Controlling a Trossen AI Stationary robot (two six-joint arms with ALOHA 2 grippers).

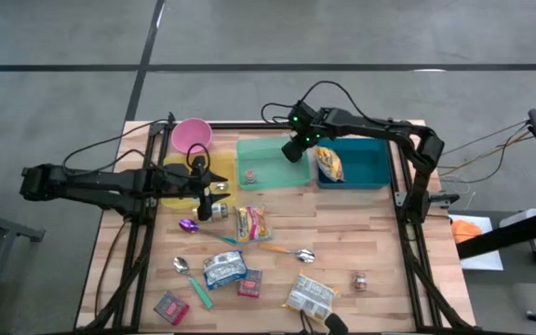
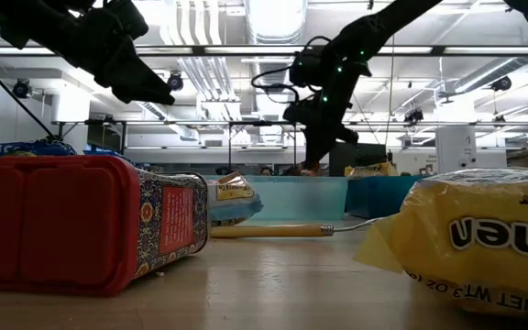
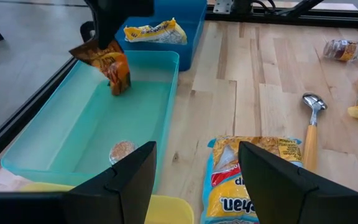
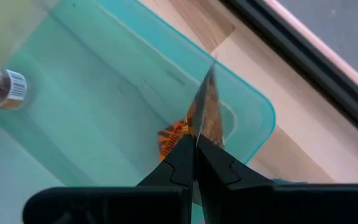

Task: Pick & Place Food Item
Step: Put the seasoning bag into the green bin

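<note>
Right gripper clamped on an orange snack packet, held hanging above the right end of the teal bin at the far side of the bench. A small jar lies on the bin floor. Blue bin, just right of the teal one, holds a yellow packet. Left gripper holds nothing, fingers apart, above the bench left of centre, near a yellow noodle packet and a spoon
</note>
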